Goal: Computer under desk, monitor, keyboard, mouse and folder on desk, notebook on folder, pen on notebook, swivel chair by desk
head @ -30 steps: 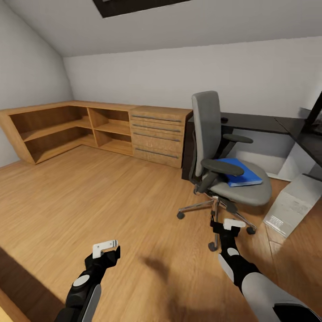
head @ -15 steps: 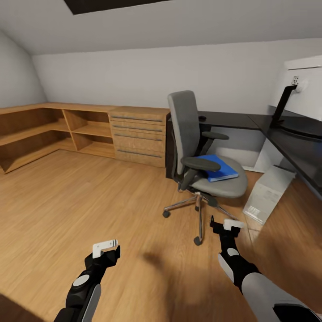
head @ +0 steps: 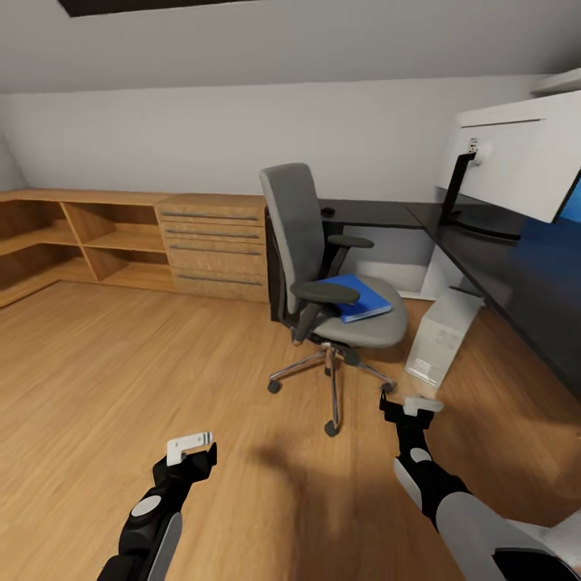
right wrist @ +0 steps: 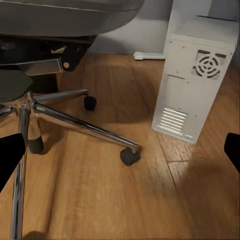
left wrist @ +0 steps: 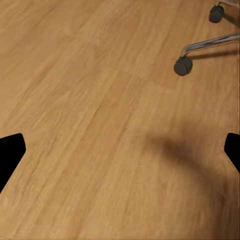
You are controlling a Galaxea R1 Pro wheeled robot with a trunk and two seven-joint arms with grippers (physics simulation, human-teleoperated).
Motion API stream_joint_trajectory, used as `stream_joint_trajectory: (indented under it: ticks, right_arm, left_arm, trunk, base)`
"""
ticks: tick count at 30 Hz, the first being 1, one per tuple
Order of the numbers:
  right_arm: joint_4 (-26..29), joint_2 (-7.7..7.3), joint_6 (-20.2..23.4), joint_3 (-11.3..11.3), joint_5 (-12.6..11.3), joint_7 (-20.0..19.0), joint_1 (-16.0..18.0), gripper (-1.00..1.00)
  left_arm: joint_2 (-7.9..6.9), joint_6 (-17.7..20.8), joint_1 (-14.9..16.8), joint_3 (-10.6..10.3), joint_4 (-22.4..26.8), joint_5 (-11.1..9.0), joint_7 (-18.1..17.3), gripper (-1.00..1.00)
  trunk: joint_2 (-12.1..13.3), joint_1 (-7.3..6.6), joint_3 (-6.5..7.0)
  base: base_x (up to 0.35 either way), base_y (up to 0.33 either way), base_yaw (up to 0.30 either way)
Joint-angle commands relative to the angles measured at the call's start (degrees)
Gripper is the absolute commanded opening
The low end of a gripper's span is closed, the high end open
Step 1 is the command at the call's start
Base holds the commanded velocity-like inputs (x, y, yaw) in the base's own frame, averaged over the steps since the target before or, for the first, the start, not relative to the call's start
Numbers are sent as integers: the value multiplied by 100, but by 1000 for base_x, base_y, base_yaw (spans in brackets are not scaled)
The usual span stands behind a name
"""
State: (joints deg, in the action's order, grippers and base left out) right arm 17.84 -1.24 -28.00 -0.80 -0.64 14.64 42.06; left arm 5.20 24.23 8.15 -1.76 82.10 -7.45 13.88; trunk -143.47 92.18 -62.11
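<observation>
Pincers L (head: 192, 449) & R (head: 410, 406) both open, empty, low over wood floor (head: 121, 363); blue folder (head: 353, 296) on swivel chair (head: 323, 282) seat, computer (head: 442, 337) on floor by table (head: 500, 258).

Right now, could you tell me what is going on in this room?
The robot faces the swivel chair, with nothing in either gripper. Both the left gripper and the right gripper hang open, low over the wood floor. The blue folder lies on the chair's seat. The computer stands on the floor at the edge of the desk, and the monitor sits on the desk.
</observation>
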Motion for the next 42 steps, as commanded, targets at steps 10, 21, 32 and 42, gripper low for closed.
stream_joint_trajectory:
  ticks: [10,21,32,42]
  right_arm:
    - [-69,1,-23,-8,-7,9,4,100]
    - [48,58,90,0,-139,-129,56,100]
    - [196,403,-111,-11,-89,-88,-5,100]
    - [252,625,-100,-38,192,126,-8,100]
  left_arm:
    - [-2,20,2,16,25,-63,53,100]
    - [-3,-37,2,189,-5,-60,53,100]
    - [-216,-24,2,90,31,-62,63,100]
    - [-232,-17,2,-5,34,-56,63,100]
  trunk:
    - [-2,-1,-5]
    - [-2,-1,-5]
    - [-2,-1,-5]
    - [-2,-1,-5]
  base:
    - [0,0,-263]
    - [0,0,-87]
    - [3,0,0]
    - [167,0,0]
